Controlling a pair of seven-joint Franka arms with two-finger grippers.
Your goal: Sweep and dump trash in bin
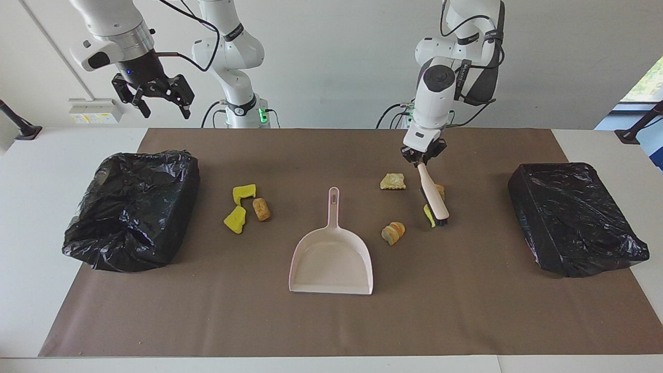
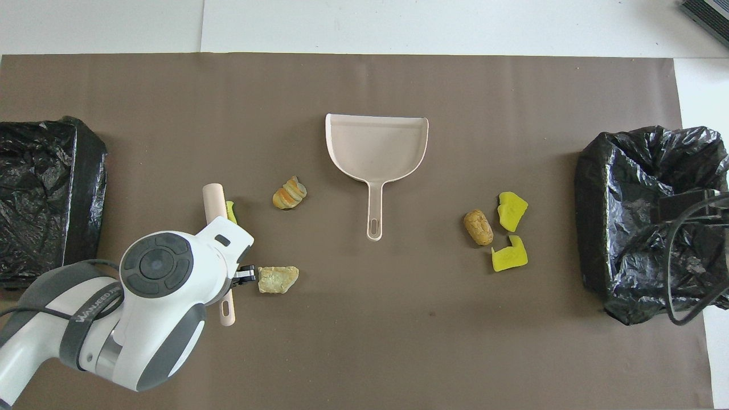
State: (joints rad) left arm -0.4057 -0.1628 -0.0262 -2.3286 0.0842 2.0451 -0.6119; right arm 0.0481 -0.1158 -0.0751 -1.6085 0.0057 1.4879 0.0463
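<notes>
While the left gripper [image 1: 422, 158] is clamped on the handle of the small pink brush with dark bristles [image 1: 434, 199], the brush tip hangs above the brown mat [image 1: 331, 321] right by a yellow sponge bit [image 1: 429, 215]. The brush is tilted, so a hard push could flick bits away from the pink plastic dustpan [image 1: 331, 259], or knock the pan, which nobody holds. The right gripper [image 1: 155, 96] waits high up by the right arm's end, fingers apart, holding nothing.

Trash count: three yellow sponge bits, two of them [image 1: 239, 206] nearer the right arm's end; one brown cork lump [image 1: 261, 209] beside those two; one bunch of tan bread slices [image 1: 393, 232] near the pan; one beige pastry square [image 1: 393, 181] nearer the robots. A small orange-tan bit [image 1: 440, 191] peeks out by the brush; I cannot tell what it is. Two bins lined with black bags [image 1: 132, 207] sit at the mat's ends. One pan, one brush.
</notes>
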